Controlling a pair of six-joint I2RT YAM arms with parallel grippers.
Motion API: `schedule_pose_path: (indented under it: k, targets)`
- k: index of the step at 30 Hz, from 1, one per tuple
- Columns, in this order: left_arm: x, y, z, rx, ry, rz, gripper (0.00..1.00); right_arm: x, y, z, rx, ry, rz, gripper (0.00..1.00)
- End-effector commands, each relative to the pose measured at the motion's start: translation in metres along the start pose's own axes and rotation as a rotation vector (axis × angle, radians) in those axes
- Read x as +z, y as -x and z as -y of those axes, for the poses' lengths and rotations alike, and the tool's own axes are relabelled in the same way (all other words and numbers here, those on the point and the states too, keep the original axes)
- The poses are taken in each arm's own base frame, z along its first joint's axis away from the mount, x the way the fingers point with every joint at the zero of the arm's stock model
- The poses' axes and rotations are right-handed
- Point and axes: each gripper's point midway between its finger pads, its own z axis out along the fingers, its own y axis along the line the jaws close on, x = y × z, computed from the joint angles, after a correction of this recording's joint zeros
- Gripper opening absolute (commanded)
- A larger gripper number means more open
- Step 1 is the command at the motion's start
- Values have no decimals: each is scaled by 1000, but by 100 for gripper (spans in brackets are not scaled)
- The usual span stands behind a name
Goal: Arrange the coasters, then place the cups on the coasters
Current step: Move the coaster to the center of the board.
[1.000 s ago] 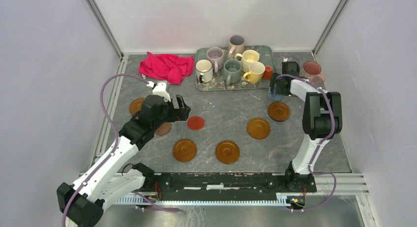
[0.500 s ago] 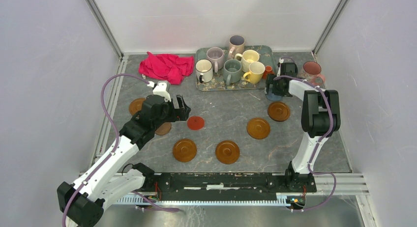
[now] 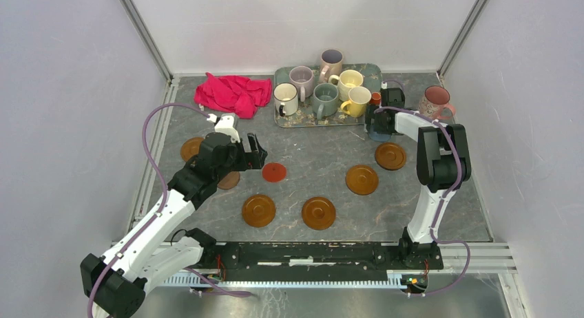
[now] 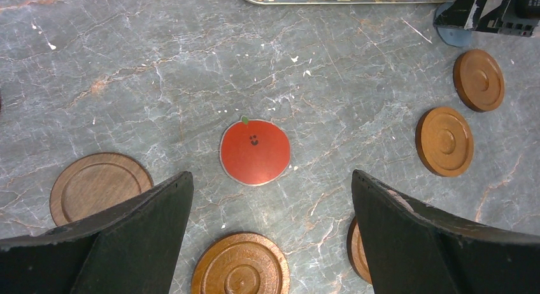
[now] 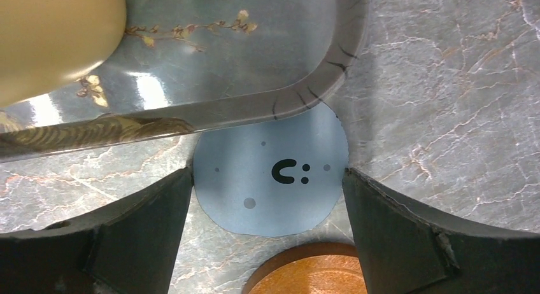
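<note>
My right gripper (image 5: pixel 266 176) is open and low over the blue coaster (image 5: pixel 270 179), one finger at each side of its rim. That coaster lies with only its far edge under the corner of the teal tray (image 5: pixel 255 109). My left gripper (image 4: pixel 270 175) hangs open above the red coaster (image 4: pixel 255 152), nothing between its fingers. Amber coasters (image 3: pixel 258 210) (image 3: pixel 318 213) (image 3: pixel 361 179) (image 3: pixel 390 155) form an arc; another (image 3: pixel 190 149) and a dark brown one (image 3: pixel 231 181) lie by the left arm. Several cups (image 3: pixel 325 100) stand on the tray (image 3: pixel 328 120), with a tiny orange cup (image 3: pixel 375 98) at its right end. A pink floral cup (image 3: pixel 436 100) stands off it.
A bright red cloth (image 3: pixel 233 93) lies at the back left beside the tray. Metal rails and white walls close in the table. A yellow cup (image 5: pixel 54 33) stands on the tray close to my right gripper.
My right gripper has slid left towards the tray's corner, settled over the blue coaster, and its jaws have narrowed a touch. The left arm has held still.
</note>
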Motion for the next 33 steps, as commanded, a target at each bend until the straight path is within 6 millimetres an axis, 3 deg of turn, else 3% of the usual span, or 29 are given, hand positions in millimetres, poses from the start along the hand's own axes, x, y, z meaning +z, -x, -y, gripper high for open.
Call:
schedule_pose_path:
  k: [1, 16, 27, 33]
  targets:
    - [2, 5, 2, 47, -13, 19, 100, 9, -30, -36, -55, 58, -71, 92]
    - [5, 3, -1, 49, 8, 9, 100, -19, -52, -123, -182, 181, -55, 85]
    - [2, 11, -8, 28, 62, 27, 100, -60, -117, -178, -342, 288, -73, 85]
    - [3, 11, -11, -11, 87, 31, 100, -80, -153, -191, -419, 321, -83, 85]
